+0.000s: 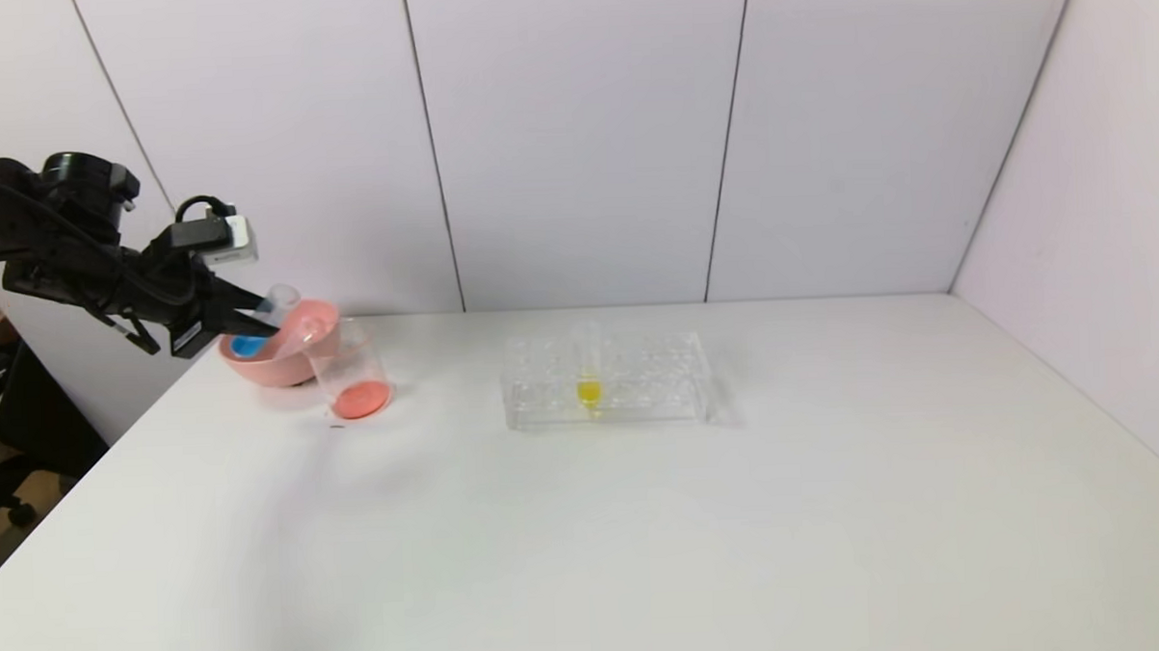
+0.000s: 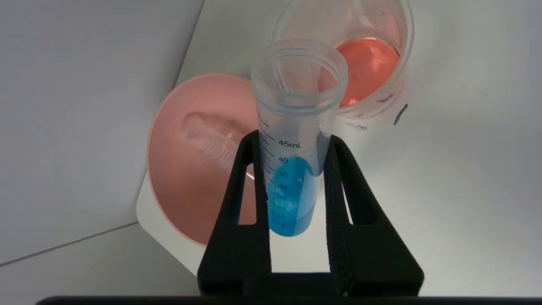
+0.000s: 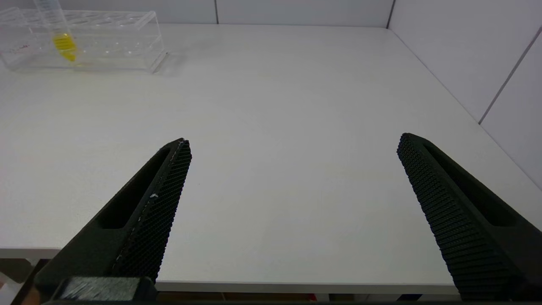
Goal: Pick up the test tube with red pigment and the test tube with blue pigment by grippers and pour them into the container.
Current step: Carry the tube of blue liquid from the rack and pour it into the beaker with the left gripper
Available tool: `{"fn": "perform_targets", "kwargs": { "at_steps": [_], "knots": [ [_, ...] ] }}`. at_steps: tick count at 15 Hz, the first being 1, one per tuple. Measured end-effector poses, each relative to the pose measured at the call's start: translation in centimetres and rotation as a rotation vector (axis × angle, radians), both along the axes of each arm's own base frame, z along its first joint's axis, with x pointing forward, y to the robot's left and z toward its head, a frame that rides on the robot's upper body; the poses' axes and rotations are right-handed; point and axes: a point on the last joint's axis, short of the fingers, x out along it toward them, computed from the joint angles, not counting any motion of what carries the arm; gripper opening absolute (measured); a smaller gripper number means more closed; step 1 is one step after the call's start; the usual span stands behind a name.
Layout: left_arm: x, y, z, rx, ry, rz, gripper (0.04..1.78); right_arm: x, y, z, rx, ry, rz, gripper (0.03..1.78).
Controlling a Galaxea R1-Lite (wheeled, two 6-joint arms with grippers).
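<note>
My left gripper [image 1: 263,314] is shut on the test tube with blue pigment [image 1: 272,307] at the table's far left. It holds the tube tilted above the pink bowl, mouth toward the container [image 1: 353,377]. In the left wrist view the fingers [image 2: 254,178] clamp the tube [image 2: 292,190], with blue liquid at its rounded end. The container [image 2: 372,67] is a clear beaker holding orange-red liquid. No tube with red liquid shows. My right gripper [image 3: 294,142] is open and empty over the table's near edge.
A pink bowl [image 1: 292,371] stands behind and left of the beaker; an empty clear tube [image 2: 207,135] lies in the bowl [image 2: 182,203]. A clear tube rack [image 1: 639,381] at mid-table holds a yellow-liquid tube [image 1: 588,390]; both also show in the right wrist view [image 3: 106,42].
</note>
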Motion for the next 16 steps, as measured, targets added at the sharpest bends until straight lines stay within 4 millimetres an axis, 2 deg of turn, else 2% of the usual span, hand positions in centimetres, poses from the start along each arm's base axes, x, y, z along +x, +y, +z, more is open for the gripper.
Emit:
{"fn": "perform_targets", "kwargs": {
  "at_steps": [5, 16],
  "knots": [
    [0.5, -1.6, -0.1, 0.054, 0.041, 0.067, 0.38, 0.0, 0.0, 0.0, 0.000, 0.000, -0.001, 1.77],
    [1.0, -3.2, -0.2, 0.177, 0.062, 0.142, 0.38, 0.0, 0.0, 0.0, 0.000, 0.000, 0.000, 1.77]
  ]
}}
